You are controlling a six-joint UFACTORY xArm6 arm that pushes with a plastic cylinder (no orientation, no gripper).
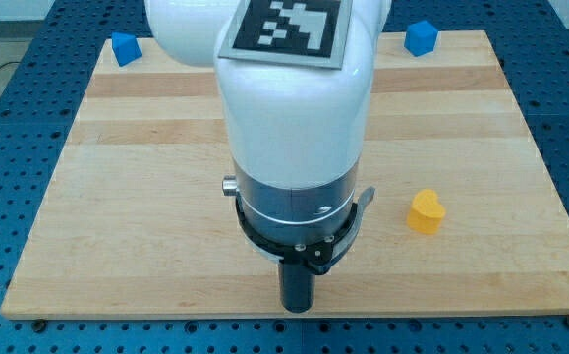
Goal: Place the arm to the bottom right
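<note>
My tip (pixel 298 307) is at the lower end of the dark rod, near the board's bottom edge, slightly right of centre. A yellow heart-shaped block (pixel 426 211) lies on the board up and to the right of the tip, well apart from it. A blue block (pixel 125 47) sits at the board's top left corner. A second blue block (pixel 421 37) sits near the top edge on the right. The arm's white body hides the middle of the board.
The wooden board (pixel 146 236) rests on a blue perforated table (pixel 9 147). The arm's white housing (pixel 294 108) carries a black-and-white marker on top. A black cable lies at the view's far left top.
</note>
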